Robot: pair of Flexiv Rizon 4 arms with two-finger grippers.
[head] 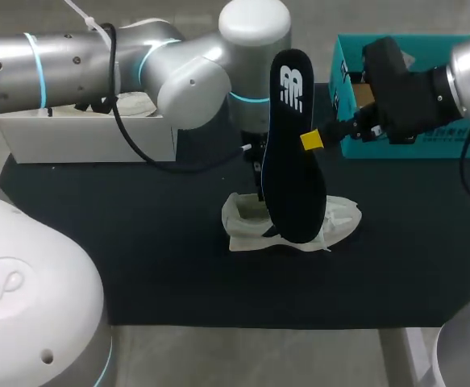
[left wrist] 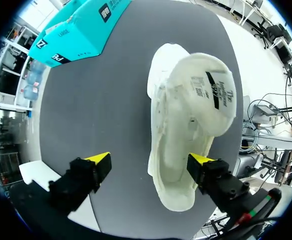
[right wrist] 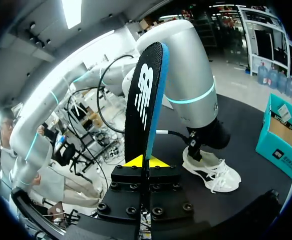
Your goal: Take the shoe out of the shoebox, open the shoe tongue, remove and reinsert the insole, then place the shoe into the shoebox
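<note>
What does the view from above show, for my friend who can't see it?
The right pincer holds a black insole upright, its lower end at a white shoe on the dark table. The left arm is behind it, and a teal shoebox stands far right.

in the head view the insole (head: 293, 145) stands right in front of the shoe (head: 343, 218), and the shoe's middle is lost behind it. the left gripper (left wrist: 151, 159) can only partly be made out there, tucked behind the insole and under its own wrist. the right arm (head: 468, 72) covers a good part of the shoebox (head: 346, 113), whose far side runs off the edge. in the right wrist view the insole's lower end is hidden inside the right gripper (right wrist: 146, 161), and the shoe's rear sits behind the left arm (right wrist: 186, 75).
</note>
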